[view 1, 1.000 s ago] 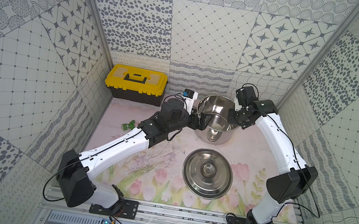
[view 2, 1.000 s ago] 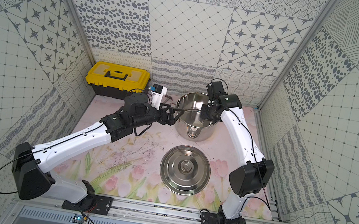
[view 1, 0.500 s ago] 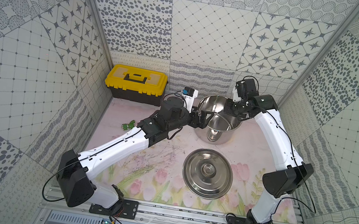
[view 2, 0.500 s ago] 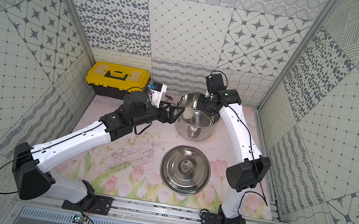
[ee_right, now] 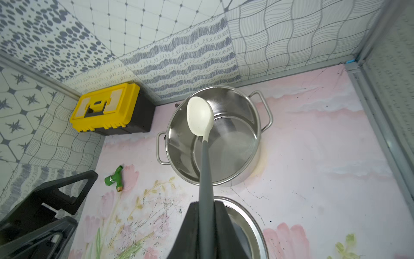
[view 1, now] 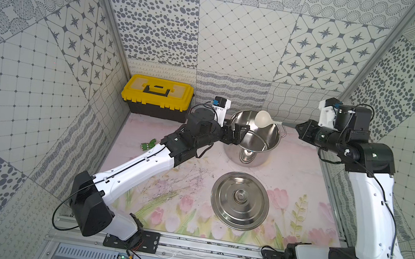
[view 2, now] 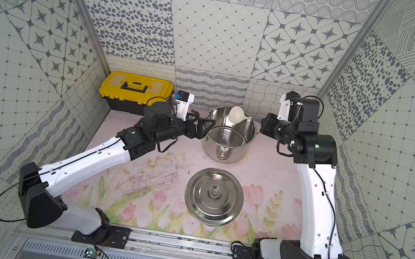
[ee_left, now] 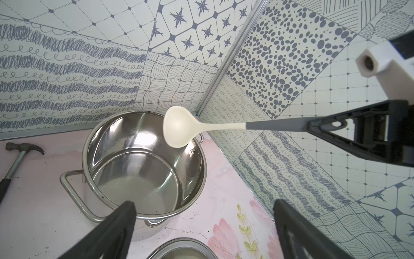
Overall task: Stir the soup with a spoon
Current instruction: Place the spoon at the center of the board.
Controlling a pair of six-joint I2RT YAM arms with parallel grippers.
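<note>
Work surface was the pink floral table mat. The large shiny stainless-steel stockpot with two loop handles stood upright near the back, uncovered. No liquid showed inside and the bottom looked bare. Its round steel lid lay flat in front, apart from it. The yellow-and-black plastic toolbox sat by the back wall, out of play.

The left gripper was spread wide and empty, just beside the pot rim on its own side. Couldn't tell if it touched. The right gripper was clamped on the dark grey handle of the long spoon, well back from its cream-white oval bowl. The spoon was roughly level, with the bowl in the air over the pot's back rim, not inside.

Judgement: no stirring contact now, the spoon has already been down in the pot and been lifted out. Risks:
- It's a long lever, so a bowl strike on the wall could twist the handle between the pads or shove the unrestrained pot.
- A wide sweep could clip the left fingers at the rim.

The small black-handled claw hammer and the green tap fitting lay clear of all this.
</note>
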